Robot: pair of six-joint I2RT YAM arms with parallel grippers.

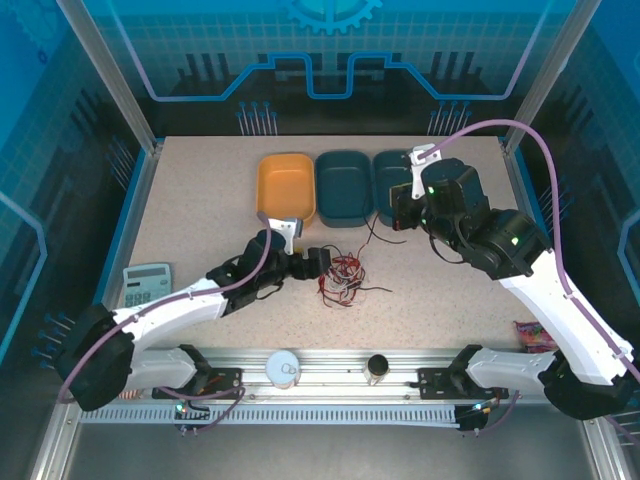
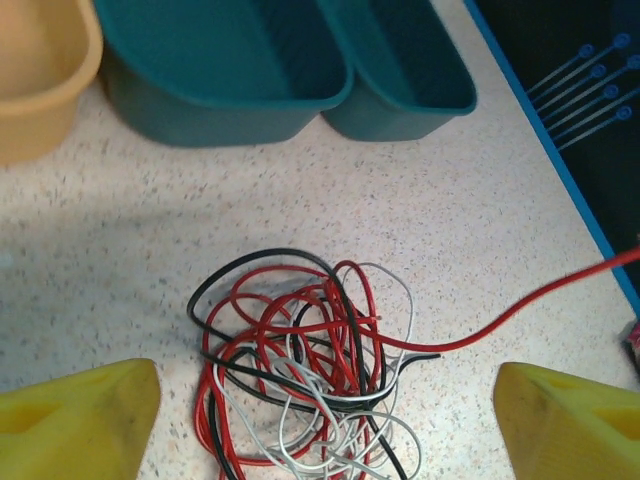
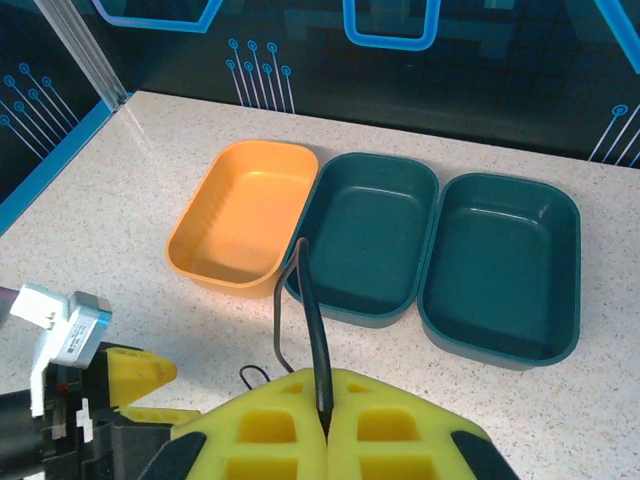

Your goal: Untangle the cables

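Cables (image 2: 310,370) tangled: light, limp, snag-prone.
Left end effector (image 2: 325,418) spread above them; right end effector (image 3: 326,415) pinching black cable (image 3: 316,340); red strand (image 2: 520,305) looks the easiest hold.

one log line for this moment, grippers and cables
left gripper: open, facing cable tangle | right gripper: shut on black cable | cable tangle: on table, red, black, white mixed

I can read no text, brand or number anywhere, and the calculator (image 1: 148,282) at nine o'clock on the table (image 1: 200,200) is too small to make out.
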